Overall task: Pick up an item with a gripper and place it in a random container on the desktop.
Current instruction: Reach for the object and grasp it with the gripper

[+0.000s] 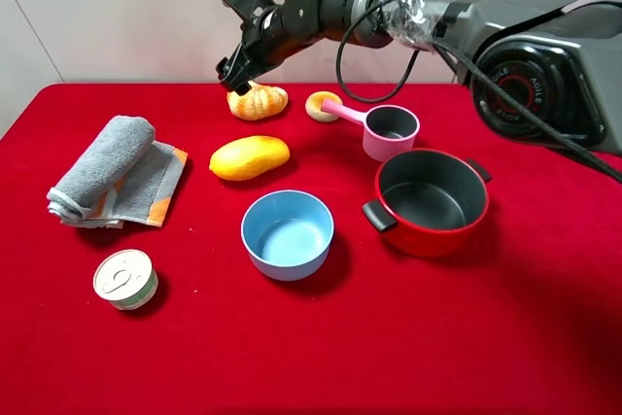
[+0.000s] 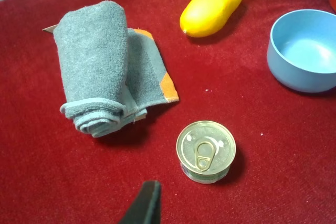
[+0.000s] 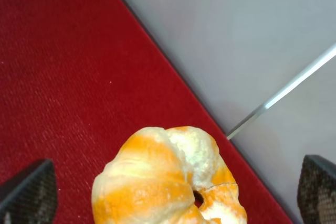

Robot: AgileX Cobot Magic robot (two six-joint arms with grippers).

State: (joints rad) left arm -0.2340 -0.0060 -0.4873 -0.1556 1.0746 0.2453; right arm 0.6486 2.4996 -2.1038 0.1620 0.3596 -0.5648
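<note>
Bowl [image 1: 287, 265] left of pot [image 1: 429, 241]

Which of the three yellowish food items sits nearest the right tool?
The ridged golden-orange bun, directly below the right tool with its jaws open above it; the smooth mango and small tan ring lie apart from it.

My red bench [image 1: 292, 362] carries a towel [image 1: 107, 172], tin [image 1: 125, 278], mango [image 1: 249, 157] and blue bowl [image 1: 284, 266]. Bun [image 1: 259, 102], ring [image 1: 322, 106], pink cup [image 1: 377, 149] and red pot [image 1: 428, 237] rest there too.

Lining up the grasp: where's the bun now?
Exterior view: bun at far table edge, left of the ring, behind the mango, under the right gripper.
</note>
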